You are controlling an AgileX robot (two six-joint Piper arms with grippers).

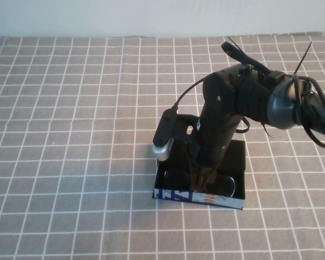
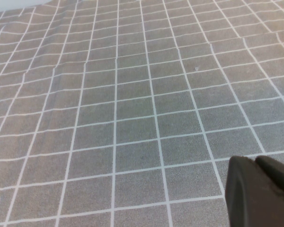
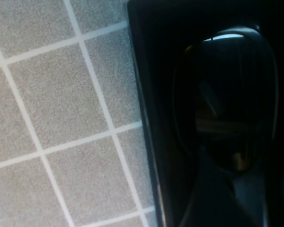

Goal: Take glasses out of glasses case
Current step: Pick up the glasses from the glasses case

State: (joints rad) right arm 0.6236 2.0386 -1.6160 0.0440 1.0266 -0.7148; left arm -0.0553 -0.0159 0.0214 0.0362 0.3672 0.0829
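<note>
The glasses case (image 1: 176,195) lies open on the checked cloth, blue-and-white front towards me, black inside. The black glasses (image 1: 227,185) lie inside it; one lens shows on each side of my arm. My right gripper (image 1: 201,182) reaches straight down into the case at the middle of the glasses. In the right wrist view a dark lens (image 3: 227,94) fills the frame beside the case wall (image 3: 143,104), and the right gripper (image 3: 229,198) sits just over the frame. My left gripper (image 2: 255,163) is shut and empty above bare cloth, out of the high view.
The grey cloth with white grid lines (image 1: 70,135) covers the table all round the case. The right arm's cables (image 1: 309,103) loop above the back right. A white wall runs along the far edge.
</note>
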